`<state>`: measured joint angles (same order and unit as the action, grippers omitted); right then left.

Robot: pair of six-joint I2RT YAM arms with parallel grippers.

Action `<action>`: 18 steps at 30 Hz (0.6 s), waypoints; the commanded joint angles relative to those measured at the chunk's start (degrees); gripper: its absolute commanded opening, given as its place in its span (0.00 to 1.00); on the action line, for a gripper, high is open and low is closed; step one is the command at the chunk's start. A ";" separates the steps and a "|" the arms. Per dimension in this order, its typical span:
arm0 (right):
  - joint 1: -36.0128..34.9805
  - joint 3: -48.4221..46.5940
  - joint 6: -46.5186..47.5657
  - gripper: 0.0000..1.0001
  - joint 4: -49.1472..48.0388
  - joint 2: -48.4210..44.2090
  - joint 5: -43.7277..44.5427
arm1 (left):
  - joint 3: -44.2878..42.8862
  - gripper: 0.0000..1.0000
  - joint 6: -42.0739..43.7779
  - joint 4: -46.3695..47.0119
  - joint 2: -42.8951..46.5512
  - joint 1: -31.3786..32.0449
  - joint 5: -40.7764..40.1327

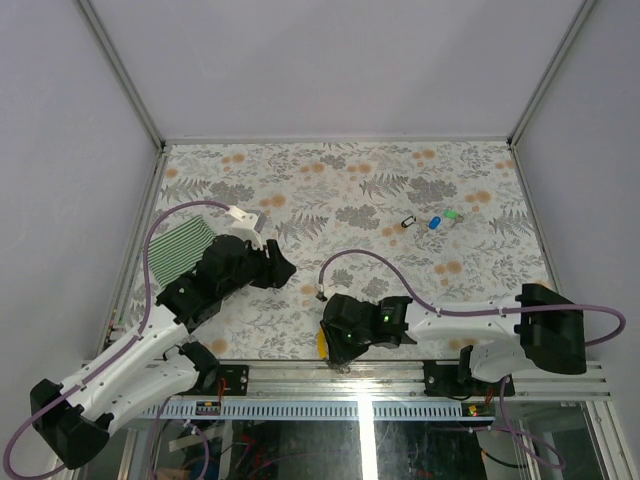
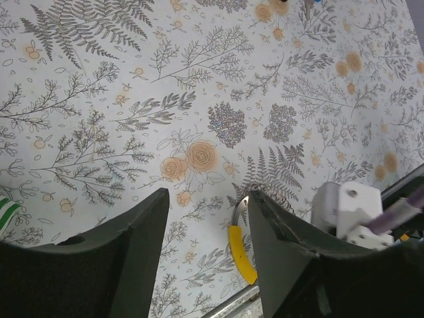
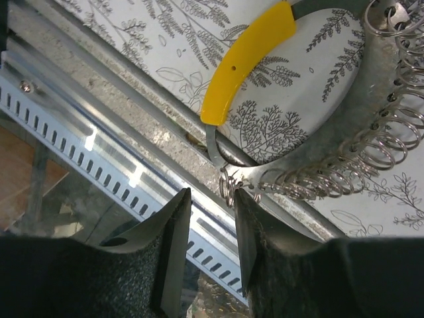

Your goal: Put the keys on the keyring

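Keyring [image 3: 248, 59] hard by front rail [image 3: 99, 132], near side blocked; keys [image 1: 434, 222]: free rm all round.

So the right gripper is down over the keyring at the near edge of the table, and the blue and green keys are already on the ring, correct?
Not the keys. The right gripper is over the keyring at the near edge, but the top view shows the blue key and the green key lying farther out on the table, apart from the ring.

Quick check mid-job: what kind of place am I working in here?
Probably a lab robot test cell: plain white walls, aluminium frame posts, a floral-covered table and a slotted rail along its near edge.
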<state>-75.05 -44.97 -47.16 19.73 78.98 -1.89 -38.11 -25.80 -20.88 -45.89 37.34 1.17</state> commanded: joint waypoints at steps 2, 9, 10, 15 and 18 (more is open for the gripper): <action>-0.62 -0.29 -2.73 0.39 -3.82 3.93 2.50 | -0.96 0.53 2.22 -0.82 0.94 -0.76 1.40; -0.63 -0.45 -2.27 0.39 -4.22 5.92 2.06 | -1.03 0.53 2.77 -0.82 1.02 -1.13 1.53; -0.63 -0.51 -2.11 0.38 -4.21 6.25 1.86 | -1.05 0.53 2.84 -0.82 0.97 -1.11 1.62; -0.63 -1.05 -1.50 0.38 -3.59 8.12 1.14 | -0.96 0.53 2.87 -1.00 1.06 -1.22 1.88; -0.61 -1.32 -1.14 0.37 -2.77 8.37 1.09 | -1.08 0.53 3.04 -1.17 1.06 -1.29 1.91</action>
<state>-75.22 -44.93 -48.64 16.95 86.39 -1.15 -38.11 -23.94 -21.96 -45.56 36.60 2.42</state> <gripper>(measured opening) 0.379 0.535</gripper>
